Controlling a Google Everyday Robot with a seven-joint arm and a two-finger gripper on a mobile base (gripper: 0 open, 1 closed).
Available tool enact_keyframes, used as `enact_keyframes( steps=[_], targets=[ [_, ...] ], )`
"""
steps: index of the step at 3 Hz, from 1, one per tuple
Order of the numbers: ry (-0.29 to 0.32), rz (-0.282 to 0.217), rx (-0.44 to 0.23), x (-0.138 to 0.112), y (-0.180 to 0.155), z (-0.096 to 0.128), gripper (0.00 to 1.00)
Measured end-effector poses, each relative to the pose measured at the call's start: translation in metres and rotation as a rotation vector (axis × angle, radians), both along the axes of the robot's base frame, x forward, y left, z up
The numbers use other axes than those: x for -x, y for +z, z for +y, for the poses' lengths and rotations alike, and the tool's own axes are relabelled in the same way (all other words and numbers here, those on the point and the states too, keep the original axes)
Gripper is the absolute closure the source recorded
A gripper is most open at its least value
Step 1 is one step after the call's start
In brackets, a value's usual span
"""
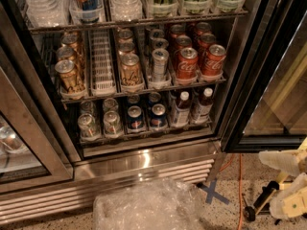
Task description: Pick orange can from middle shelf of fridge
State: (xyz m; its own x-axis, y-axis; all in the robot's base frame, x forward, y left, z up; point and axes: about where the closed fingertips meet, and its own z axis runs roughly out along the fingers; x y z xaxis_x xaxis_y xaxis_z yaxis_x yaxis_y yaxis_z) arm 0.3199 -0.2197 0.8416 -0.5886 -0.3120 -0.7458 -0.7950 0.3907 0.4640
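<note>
The open fridge (144, 162) held the orange can (130, 71) at the front of the middle shelf (96, 96), toward 11 o'clock, just left of a silver-grey can (159, 63). The gripper (288, 183) hung outside at 4 o'clock, jaws spread and empty.

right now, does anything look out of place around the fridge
Clear plastic wrap lies crumpled on the floor before the fridge, in the approach path. On the middle shelf, one white can lane stands empty between filled ones. The gripper is low at the picture's right, outside the fridge.
</note>
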Motion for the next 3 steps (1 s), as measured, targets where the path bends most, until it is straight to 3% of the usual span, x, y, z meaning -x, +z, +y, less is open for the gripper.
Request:
enact_keyframes(
  steps=[1, 2, 3],
  targets=[
    [-0.044, -0.008, 0.037, -0.001, -0.007, -0.001, 0.00],
    [-0.058, 0.006, 0.102, -0.006, -0.025, 0.013, 0.00],
    [-0.109, -0.093, 0.125, -0.012, -0.005, 0.020, 0.00]
  ],
)
